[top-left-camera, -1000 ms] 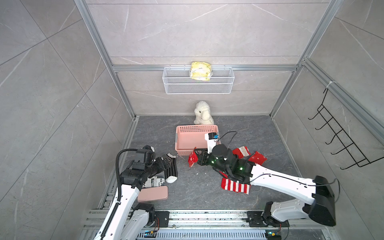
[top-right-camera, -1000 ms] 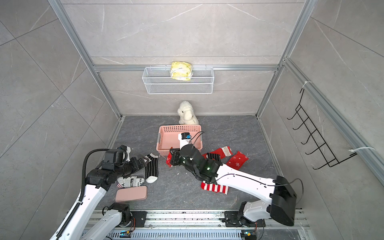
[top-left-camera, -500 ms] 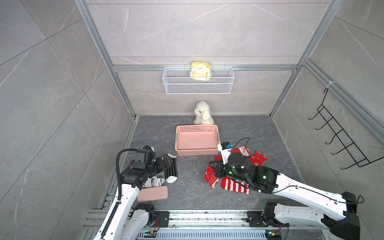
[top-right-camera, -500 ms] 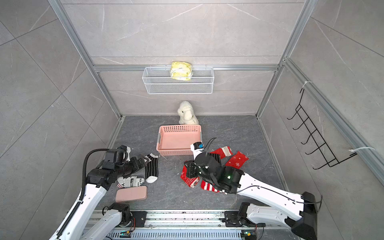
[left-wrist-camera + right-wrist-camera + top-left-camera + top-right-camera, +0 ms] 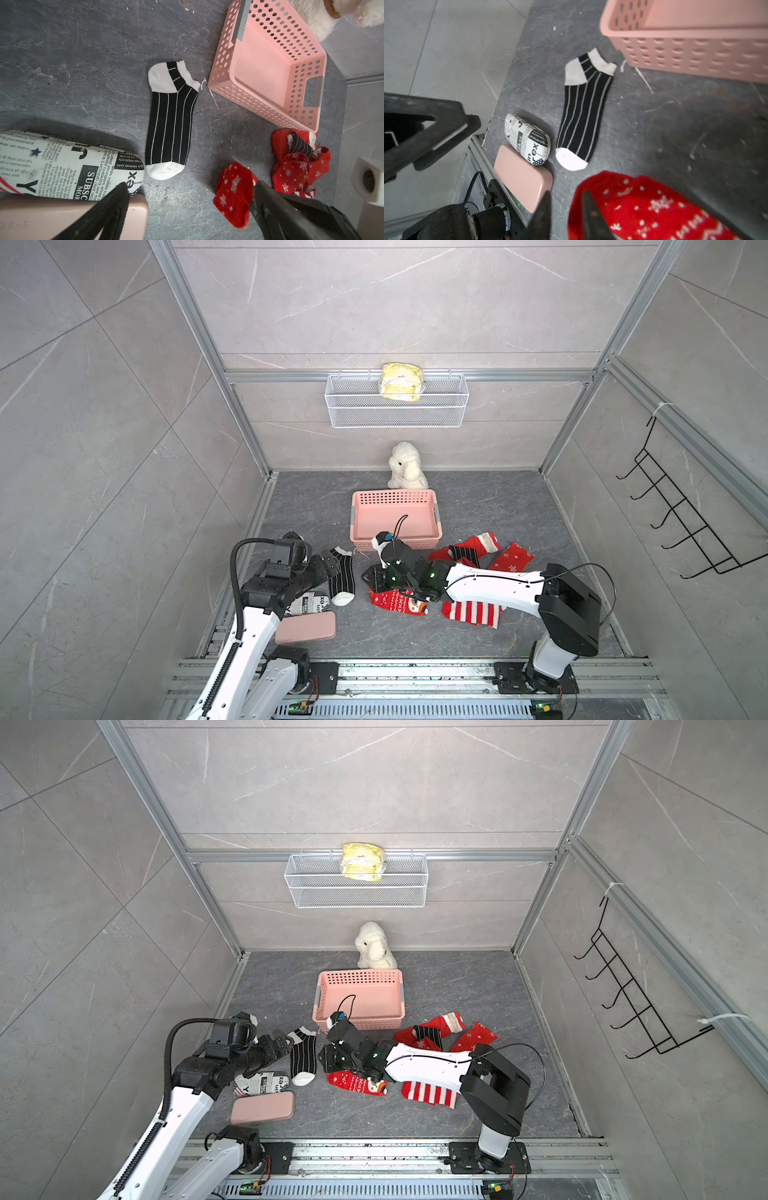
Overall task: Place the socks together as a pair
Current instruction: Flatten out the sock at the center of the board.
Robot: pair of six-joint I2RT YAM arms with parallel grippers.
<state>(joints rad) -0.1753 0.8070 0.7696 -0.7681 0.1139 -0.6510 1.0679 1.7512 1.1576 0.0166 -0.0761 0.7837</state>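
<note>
A red sock with snowflakes and a face lies on the floor, its toe end bent up, beside a red-and-white striped sock. My right gripper hovers at its edge, jaws apart, one finger over the fabric. A black sock with thin white stripes lies left of them. My left gripper stands wide open next to it, holding nothing. More red socks are piled right of the basket with a second black striped sock on top; a red snowflake sock lies beside them.
A pink basket stands mid-floor with a white plush toy behind it. A newspaper-print case and a pink case lie under the left arm. A wire shelf with a yellow packet hangs on the back wall. Black hooks line the right wall.
My right gripper carried the red face sock from the basket's front to the floor beside the striped red-and-white sock, then opened. The left arm has not moved.
</note>
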